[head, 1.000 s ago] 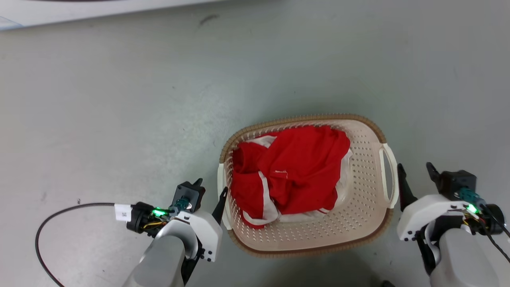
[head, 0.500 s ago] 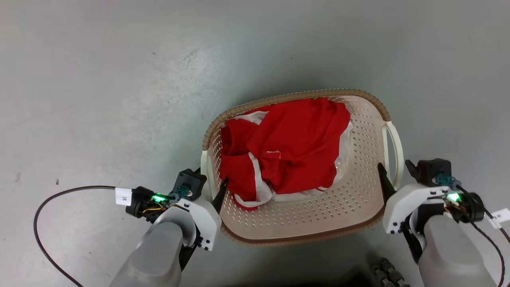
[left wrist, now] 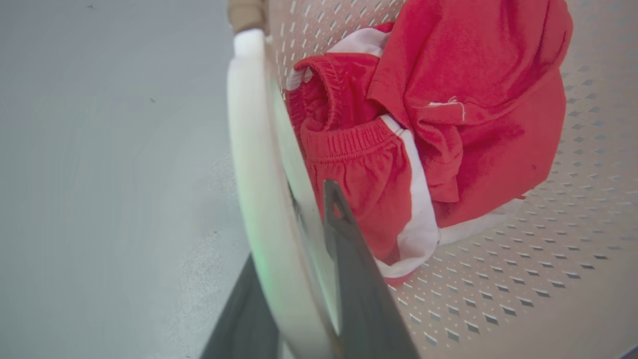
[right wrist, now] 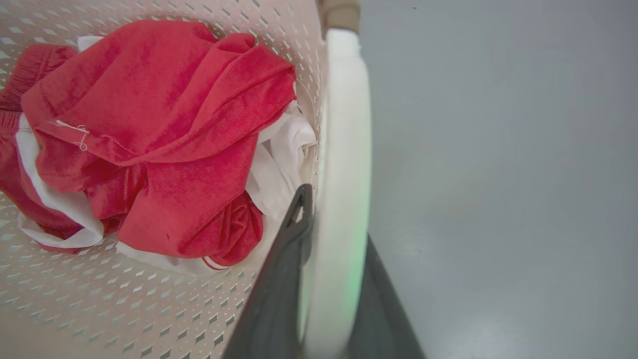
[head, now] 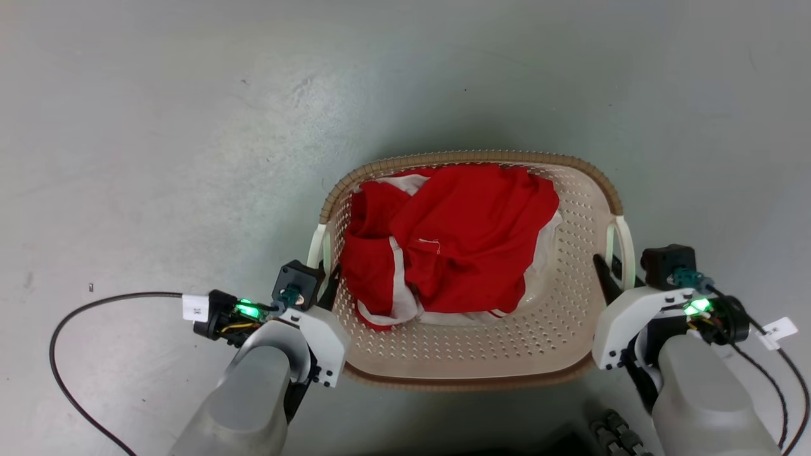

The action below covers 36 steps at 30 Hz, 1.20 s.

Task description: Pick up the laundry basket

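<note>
While the left gripper (left wrist: 291,224) pinches the white plastic loop handle (left wrist: 249,149) on its side, one long dark finger inside the wall and one outside, the right gripper (right wrist: 336,217) does the same on the opposite loop handle (right wrist: 344,124). In both wrist views the handle fills the gap between the fingers, so both grippers read as clamped rather than spread. These handles belong to the cream perforated plastic laundry basket (head: 469,155), rounded-rectangular with a brown woven-look rim, which sits between the two arms over the grey floor (head: 158,158). Whether its base has left the ground I cannot tell. A loose heap of red and white clothes (head: 462,247) lies inside, more toward the left. I judge the load light and the shell stiff yet a little springy. The smooth handles look prone to slip or pivot in so narrow a pinch. Their middles are the right hold, and an even rise on both sides should keep the basket level.
</note>
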Motion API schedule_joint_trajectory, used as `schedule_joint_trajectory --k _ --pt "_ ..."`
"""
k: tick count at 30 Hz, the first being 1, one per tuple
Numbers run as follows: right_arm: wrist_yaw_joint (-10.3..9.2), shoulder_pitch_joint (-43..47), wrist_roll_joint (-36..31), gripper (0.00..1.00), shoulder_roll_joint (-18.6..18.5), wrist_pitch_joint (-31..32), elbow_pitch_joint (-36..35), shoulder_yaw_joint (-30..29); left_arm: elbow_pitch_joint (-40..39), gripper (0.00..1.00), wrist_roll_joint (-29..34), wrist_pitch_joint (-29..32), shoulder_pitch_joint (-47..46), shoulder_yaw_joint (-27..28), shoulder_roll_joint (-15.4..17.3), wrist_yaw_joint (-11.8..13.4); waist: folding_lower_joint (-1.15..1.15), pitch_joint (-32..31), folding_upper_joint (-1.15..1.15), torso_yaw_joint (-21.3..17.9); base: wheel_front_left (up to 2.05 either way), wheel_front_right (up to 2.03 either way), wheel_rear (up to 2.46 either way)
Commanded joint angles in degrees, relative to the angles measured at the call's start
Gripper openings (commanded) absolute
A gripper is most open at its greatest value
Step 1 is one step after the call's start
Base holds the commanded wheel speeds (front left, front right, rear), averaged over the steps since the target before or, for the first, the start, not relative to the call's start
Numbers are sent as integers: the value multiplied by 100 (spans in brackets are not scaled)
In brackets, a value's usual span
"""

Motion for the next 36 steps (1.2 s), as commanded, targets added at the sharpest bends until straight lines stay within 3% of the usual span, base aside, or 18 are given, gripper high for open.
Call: schedule_joint_trajectory --k 1,11,23,30,36 --pt "-17 -11 -4 0 -87 -17 18 -4 38 0 16 16 -25 -18 87 -18 -1 -66 0 19 0 0 0" --pt "-14 187 46 0 -77 -13 196 211 184 0 -189 2 98 -227 -57 -26 -1 -491 0 74 0 0 0" --pt "-11 216 -184 0 -56 -16 703 504 973 0 -889 42 -79 -713 -273 -27 -1 -1725 0 334 0 0 0" --pt "-9 62 -69 0 -34 -5 1083 804 1179 0 -1531 475 -256 -1255 -362 -33 -1 -2435 0 556 0 0 0" --pt "-9 26 190 0 -17 412 1251 1214 1117 0 -2156 1189 -332 -1757 -282 -33 -1 -2912 0 715 0 0 0"
